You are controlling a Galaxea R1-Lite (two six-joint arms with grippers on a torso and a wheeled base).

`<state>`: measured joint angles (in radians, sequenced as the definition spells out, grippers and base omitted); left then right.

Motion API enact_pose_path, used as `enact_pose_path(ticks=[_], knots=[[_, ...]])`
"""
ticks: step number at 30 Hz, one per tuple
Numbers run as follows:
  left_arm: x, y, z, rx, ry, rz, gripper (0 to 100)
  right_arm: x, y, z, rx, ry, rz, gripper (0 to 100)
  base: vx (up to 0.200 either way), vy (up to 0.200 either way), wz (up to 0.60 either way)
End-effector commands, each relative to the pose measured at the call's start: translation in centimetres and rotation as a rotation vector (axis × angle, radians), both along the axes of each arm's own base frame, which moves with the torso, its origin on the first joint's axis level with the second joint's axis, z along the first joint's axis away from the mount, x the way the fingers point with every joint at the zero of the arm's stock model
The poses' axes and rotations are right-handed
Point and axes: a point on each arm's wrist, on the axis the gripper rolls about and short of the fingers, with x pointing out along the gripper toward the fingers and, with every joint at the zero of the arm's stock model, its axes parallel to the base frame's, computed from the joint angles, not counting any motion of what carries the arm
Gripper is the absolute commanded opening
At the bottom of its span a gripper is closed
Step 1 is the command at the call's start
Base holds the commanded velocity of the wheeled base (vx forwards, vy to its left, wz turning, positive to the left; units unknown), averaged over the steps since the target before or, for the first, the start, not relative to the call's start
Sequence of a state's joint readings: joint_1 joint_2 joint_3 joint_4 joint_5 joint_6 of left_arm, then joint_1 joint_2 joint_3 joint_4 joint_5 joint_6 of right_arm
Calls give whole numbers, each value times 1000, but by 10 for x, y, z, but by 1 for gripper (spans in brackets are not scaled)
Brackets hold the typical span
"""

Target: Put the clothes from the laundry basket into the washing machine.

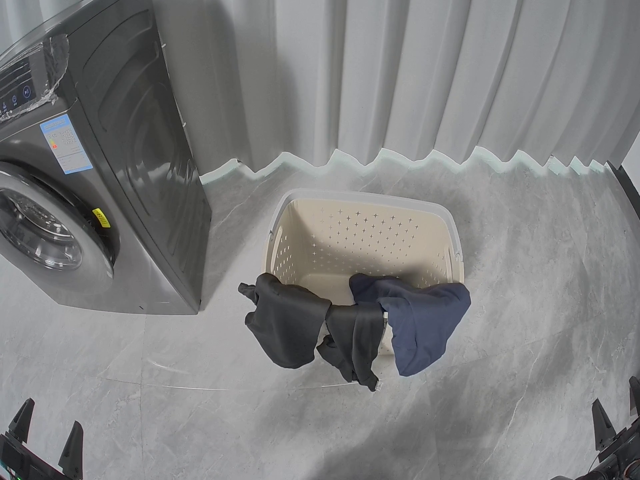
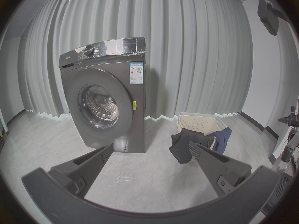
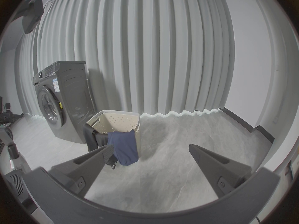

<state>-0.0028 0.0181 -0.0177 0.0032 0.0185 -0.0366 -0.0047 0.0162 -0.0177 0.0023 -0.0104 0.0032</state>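
Note:
A cream laundry basket (image 1: 365, 203) stands on the floor in the middle. Over its near rim hang a dark grey garment (image 1: 288, 323), a second dark grey piece (image 1: 357, 343) and a navy garment (image 1: 423, 325). The grey washing machine (image 1: 100, 161) stands at the left with its round door (image 2: 99, 106) closed. My left gripper (image 1: 45, 429) sits low at the near left, open and empty, well short of the basket (image 2: 199, 122). My right gripper (image 1: 620, 408) is at the near right, open and empty, with the basket (image 3: 115, 121) and navy garment (image 3: 124, 147) ahead of it.
White pleated curtains (image 1: 400, 61) hang along the back wall behind the basket and machine. Grey marble-look floor (image 1: 533, 288) spreads widely around the basket, with open room to its right and in front. A dark baseboard (image 1: 627, 188) runs along the right wall.

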Motion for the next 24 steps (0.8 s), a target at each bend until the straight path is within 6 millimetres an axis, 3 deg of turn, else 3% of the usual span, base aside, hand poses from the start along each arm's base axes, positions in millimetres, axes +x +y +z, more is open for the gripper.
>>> enact_pose_path(ticks=[1,8,17,24], knots=[[0,0,-5,0,1,1,100,1,0,-5,0,16,1,100,0,0,0],[0,0,-5,0,1,1,100,1,0,-5,0,16,1,100,0,0,0],[0,0,-5,0,1,1,100,1,0,-5,0,16,1,100,0,-200,0],[0,0,-5,0,1,3,100,1,0,-5,0,16,1,100,0,0,0]])
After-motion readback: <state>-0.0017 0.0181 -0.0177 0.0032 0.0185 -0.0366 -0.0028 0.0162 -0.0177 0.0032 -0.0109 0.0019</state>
